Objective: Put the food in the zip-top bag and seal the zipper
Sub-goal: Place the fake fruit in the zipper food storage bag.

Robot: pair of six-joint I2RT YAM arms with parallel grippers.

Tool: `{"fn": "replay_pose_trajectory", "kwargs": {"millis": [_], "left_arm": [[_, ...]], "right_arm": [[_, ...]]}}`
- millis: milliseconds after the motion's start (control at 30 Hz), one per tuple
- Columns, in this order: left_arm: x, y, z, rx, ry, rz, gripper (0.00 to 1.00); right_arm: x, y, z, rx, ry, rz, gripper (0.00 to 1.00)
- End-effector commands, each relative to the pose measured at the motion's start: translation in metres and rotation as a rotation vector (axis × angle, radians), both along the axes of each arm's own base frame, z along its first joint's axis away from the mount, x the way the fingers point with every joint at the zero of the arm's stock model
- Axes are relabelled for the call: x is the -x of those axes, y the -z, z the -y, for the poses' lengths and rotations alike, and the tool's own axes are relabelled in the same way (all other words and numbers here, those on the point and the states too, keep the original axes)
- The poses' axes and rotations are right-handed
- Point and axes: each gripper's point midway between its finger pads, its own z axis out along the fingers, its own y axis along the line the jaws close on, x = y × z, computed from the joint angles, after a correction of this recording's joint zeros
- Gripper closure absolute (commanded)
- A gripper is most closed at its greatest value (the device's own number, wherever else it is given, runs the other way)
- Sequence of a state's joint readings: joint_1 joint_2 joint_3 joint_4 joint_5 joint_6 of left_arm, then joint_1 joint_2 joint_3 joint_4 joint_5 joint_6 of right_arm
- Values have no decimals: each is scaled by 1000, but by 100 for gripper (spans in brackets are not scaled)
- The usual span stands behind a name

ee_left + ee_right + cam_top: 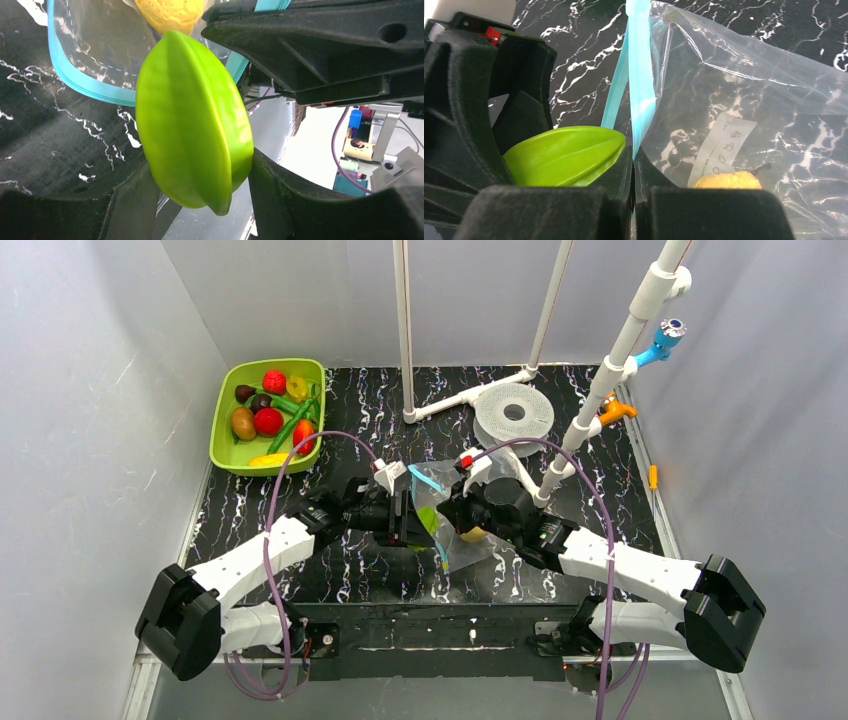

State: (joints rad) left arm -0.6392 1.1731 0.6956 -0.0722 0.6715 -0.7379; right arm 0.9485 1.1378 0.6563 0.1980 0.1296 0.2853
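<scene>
lying inside the zip-top bag point(749, 75), one yellow pear point(726, 180)

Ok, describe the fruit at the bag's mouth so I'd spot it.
At the middle of the black marbled table is the zip-top bag. The left claw holds it there: a glossy lime-green ridged fruit, unlike the yellow pear inside the bag.

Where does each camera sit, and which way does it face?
Top: above and behind, looking down at the table; both arms show.
Left wrist: on the left arm, facing the green fruit in the left gripper.
Right wrist: on the right arm, facing the zip-top bag pinched by the right gripper.
Both wrist views share fruit and bag.
</scene>
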Motion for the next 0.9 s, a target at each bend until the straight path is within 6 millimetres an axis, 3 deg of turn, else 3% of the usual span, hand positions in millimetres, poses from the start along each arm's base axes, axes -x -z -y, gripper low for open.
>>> {"fn": "replay_pose_trajectory", "kwargs": {"millis": [0,333,467,667,867], "left_arm": [[11,-1,-6,-43,64,1,76],[-17,-7,-3,-112,20,91,72],[-25,-1,-1,-116,-22,82,60],[-41,-7,-8,-126,-124,161,49],[-35,-9,-10,-117,-109,168,29]], "right_arm": [[7,-29,-14,-91,-78,57,99],[44,-40,-33,-154,-330,66,99],[53,-44,-36,-173,-381,66,99],[49,-45,-34,-171,-356,71,99],[45,-43,-32,-162,-330,72,99]]}}
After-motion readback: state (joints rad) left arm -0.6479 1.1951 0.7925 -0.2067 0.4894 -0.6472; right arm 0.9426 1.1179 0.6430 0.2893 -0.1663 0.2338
